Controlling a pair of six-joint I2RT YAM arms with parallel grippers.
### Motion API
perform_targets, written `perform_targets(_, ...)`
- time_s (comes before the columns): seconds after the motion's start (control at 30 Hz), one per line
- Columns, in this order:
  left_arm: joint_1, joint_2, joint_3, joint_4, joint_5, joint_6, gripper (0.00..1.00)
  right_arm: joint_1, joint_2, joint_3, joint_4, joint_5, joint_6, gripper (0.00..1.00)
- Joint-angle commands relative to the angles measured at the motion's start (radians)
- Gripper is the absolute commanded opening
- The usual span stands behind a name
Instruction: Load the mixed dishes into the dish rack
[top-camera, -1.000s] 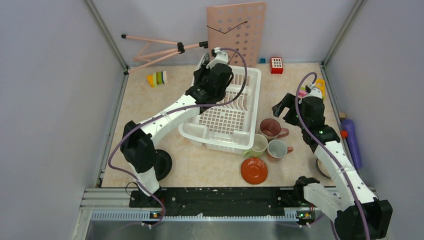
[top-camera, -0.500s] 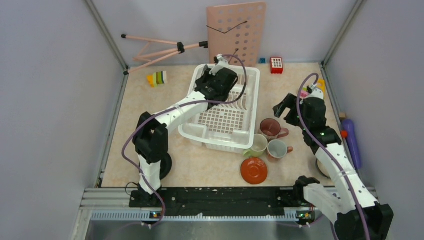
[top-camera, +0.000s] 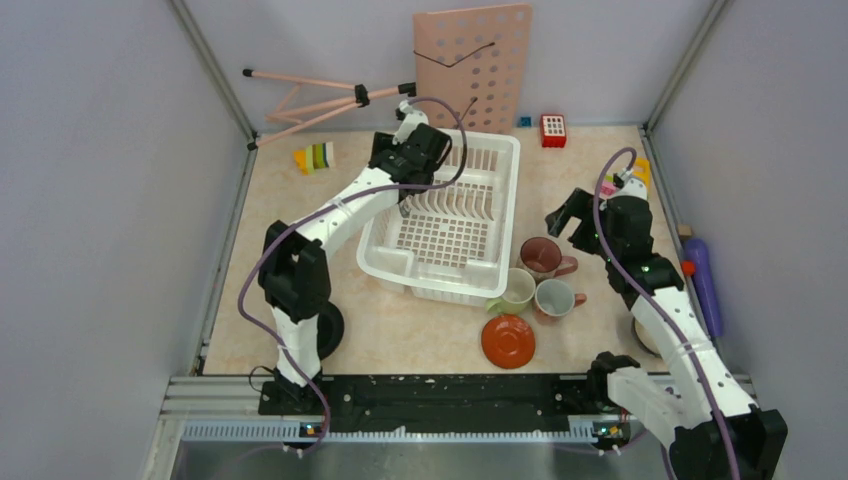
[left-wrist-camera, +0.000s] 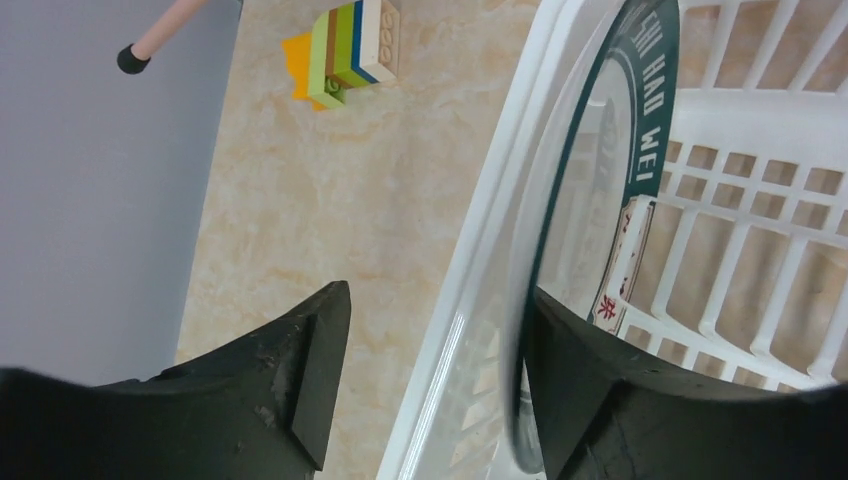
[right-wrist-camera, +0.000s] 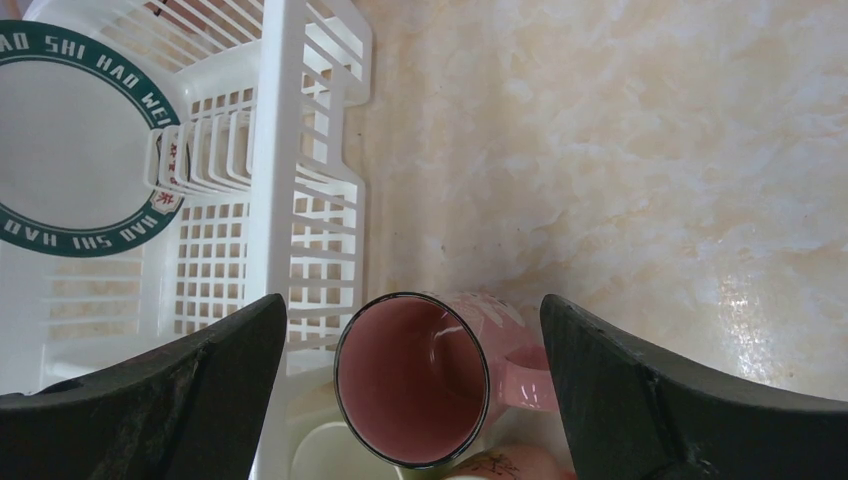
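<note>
The dish rack (top-camera: 508, 200) sits mid-table. A plate (right-wrist-camera: 70, 150) stands on edge inside it, just within its left wall (the left gripper (left-wrist-camera: 435, 330) straddles that wall and the plate's edge). A perforated board (top-camera: 474, 62) leans behind the rack, a tripod (top-camera: 320, 100) lies far left, and toy blocks (top-camera: 316, 157) lie left of the rack. Off the rack's near right corner a far mug (top-camera: 541, 256) stands under the right gripper (right-wrist-camera: 415, 320). A left mug (top-camera: 516, 291) and a right mug (top-camera: 555, 297) stand side by side nearer. A saucer (top-camera: 507, 341) lies in front of them.
</note>
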Motion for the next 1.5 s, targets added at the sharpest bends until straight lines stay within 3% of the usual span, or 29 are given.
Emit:
perform_targets(0.0, 0.001, -0.076, 0.038, -0.065, 0.060, -0.061, 0.70, 0.009, 0.011, 0.031, -0.010, 0.001, -0.005, 0.97)
perform_targets(0.17, 0.009, -0.182, -0.013, -0.068, 0.128, -0.077, 0.73, 0.010, 0.093, 0.065, -0.009, -0.075, -0.009, 0.97)
perform_targets(0.37, 0.128, -0.435, -0.270, 0.065, 0.488, -0.154, 0.78, 0.055, 0.194, 0.131, 0.018, -0.085, -0.014, 0.97)
perform_targets(0.5, 0.204, -0.576, -0.427, 0.085, 0.608, -0.191, 0.78, 0.108, 0.243, 0.178, 0.025, -0.063, -0.016, 0.95)
perform_targets(0.7, 0.229, -0.784, -0.604, 0.022, 0.586, -0.252, 0.77, 0.239, 0.279, 0.247, -0.013, 0.055, -0.053, 0.95)
perform_targets(0.9, 0.337, -0.971, -0.795, 0.042, 0.774, -0.342, 0.75, 0.298, 0.356, 0.291, -0.038, 0.141, -0.042, 0.94)
perform_targets(1.03, 0.362, -1.026, -0.864, 0.010, 0.798, -0.370, 0.74, 0.302, 0.416, 0.321, -0.040, 0.222, -0.023, 0.92)
perform_targets(1.3, 0.437, -1.050, -0.910, -0.175, 0.764, -0.531, 0.73, 0.301, 0.521, 0.364, 0.030, 0.225, 0.015, 0.77)
perform_targets(1.47, 0.441, -1.006, -0.967, -0.272, 0.709, -0.677, 0.77, 0.301, 0.593, 0.382, 0.090, 0.173, 0.071, 0.64)
